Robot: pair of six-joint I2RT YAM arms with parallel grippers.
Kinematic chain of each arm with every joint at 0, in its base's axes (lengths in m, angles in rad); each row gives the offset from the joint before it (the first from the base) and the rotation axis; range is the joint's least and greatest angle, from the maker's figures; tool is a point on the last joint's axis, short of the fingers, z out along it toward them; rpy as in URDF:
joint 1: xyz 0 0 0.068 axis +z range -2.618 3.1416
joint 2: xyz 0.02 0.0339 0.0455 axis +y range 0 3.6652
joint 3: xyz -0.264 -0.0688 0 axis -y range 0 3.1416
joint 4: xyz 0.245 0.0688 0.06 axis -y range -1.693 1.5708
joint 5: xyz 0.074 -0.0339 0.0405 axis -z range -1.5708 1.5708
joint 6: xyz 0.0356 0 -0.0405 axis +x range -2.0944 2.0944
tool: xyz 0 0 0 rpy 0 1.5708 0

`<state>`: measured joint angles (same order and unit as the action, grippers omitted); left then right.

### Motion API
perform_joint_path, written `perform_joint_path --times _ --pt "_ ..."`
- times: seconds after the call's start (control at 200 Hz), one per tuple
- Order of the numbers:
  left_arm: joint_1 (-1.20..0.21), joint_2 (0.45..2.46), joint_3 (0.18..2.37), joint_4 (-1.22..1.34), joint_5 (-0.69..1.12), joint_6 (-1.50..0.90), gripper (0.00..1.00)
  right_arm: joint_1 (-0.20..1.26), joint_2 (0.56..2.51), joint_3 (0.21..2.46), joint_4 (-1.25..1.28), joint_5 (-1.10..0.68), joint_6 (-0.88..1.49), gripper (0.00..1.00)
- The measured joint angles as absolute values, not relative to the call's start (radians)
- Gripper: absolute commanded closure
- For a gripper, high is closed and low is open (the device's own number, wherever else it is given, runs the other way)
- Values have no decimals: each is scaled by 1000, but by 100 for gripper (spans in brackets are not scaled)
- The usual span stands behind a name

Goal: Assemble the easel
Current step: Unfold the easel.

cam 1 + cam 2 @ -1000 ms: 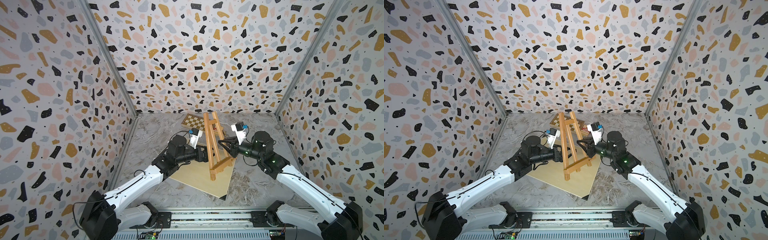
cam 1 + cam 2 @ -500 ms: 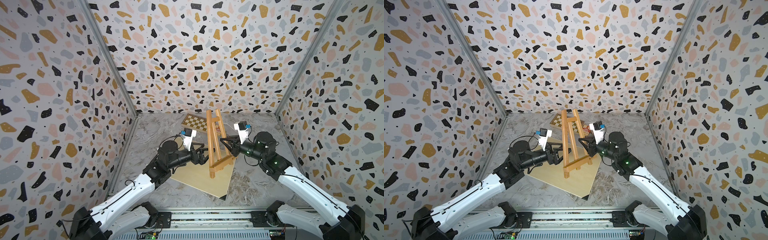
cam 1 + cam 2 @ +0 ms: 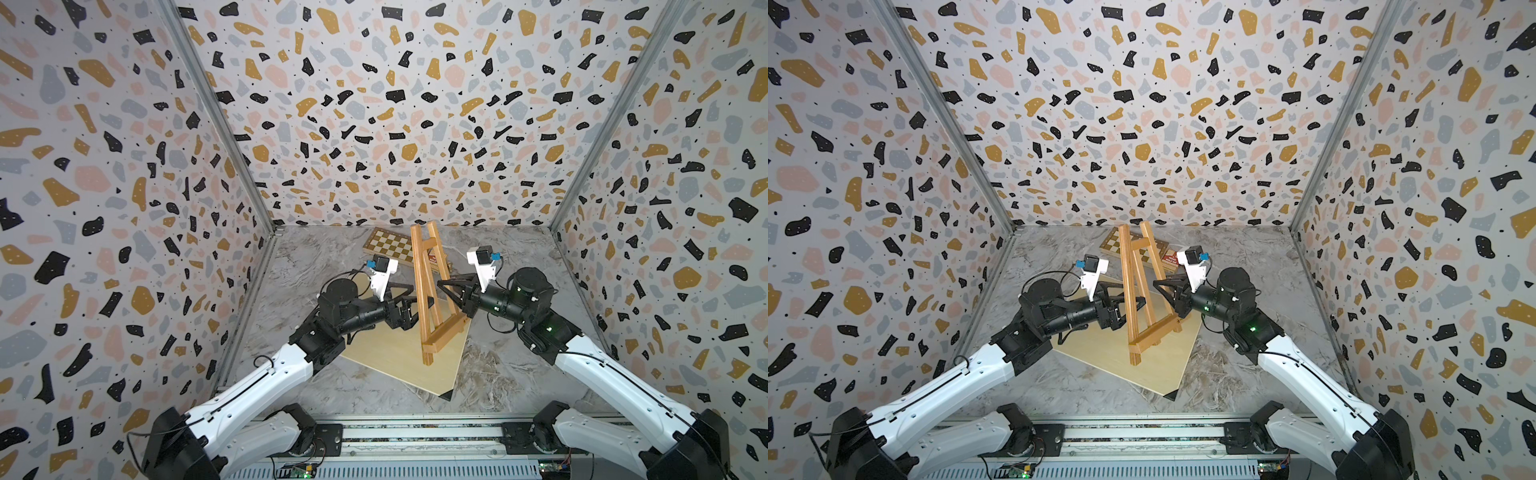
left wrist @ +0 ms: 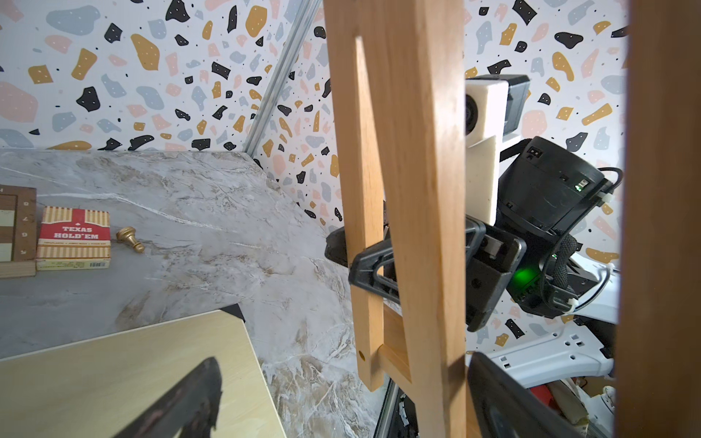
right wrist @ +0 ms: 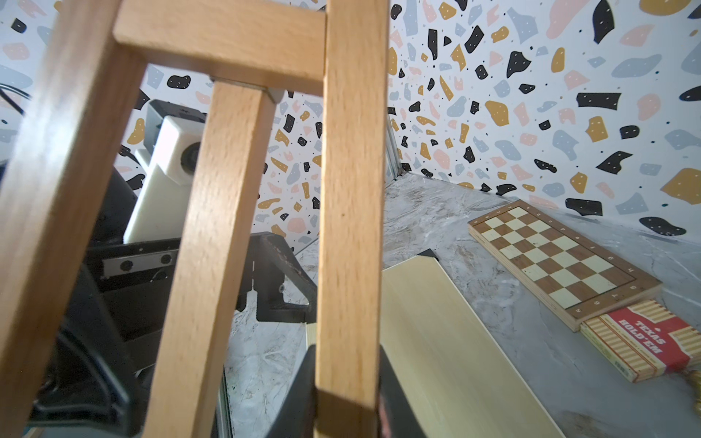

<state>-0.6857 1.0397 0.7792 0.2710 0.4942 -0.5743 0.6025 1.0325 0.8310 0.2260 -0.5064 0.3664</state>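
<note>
The easel (image 3: 424, 299) (image 3: 1133, 291), a honey-brown wooden A-frame, is held in the air above a pale board (image 3: 395, 357). My right gripper (image 3: 446, 291) (image 5: 347, 394) is shut on one of its front uprights, and both fingers (image 5: 299, 394) press that slat. From the other side my left gripper (image 3: 411, 305) (image 4: 343, 362) stands open. Its fingers (image 4: 189, 394) are spread wide around another easel slat (image 4: 428, 227) and do not clamp it. One of the easel's feet shows in the left wrist view.
A checkered chessboard (image 3: 388, 245) (image 5: 561, 265) lies behind the easel, with a red card box (image 4: 74, 237) (image 5: 645, 341) and a gold pawn (image 4: 131, 239) beside it. Terrazzo walls close in the marble table (image 3: 316, 266) on three sides.
The left arm has risen a little, its gripper still open by the easel. The right gripper keeps its hold, and the easel has barely shifted.
</note>
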Motion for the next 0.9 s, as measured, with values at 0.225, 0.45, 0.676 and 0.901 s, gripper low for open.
perform_joint_path --times 0.225,0.45,0.676,0.901 --pt "-691 1065 786 271 485 -551 2 602 1036 829 231 -510 364 100" --pt "-698 1088 822 184 377 -498 5 598 1043 826 220 -481 347 100" --pt "-698 1090 838 33 150 -441 5 597 1011 826 159 -456 319 100" --pt "-687 1143 943 -124 -39 -385 5 595 970 826 87 -421 278 100"
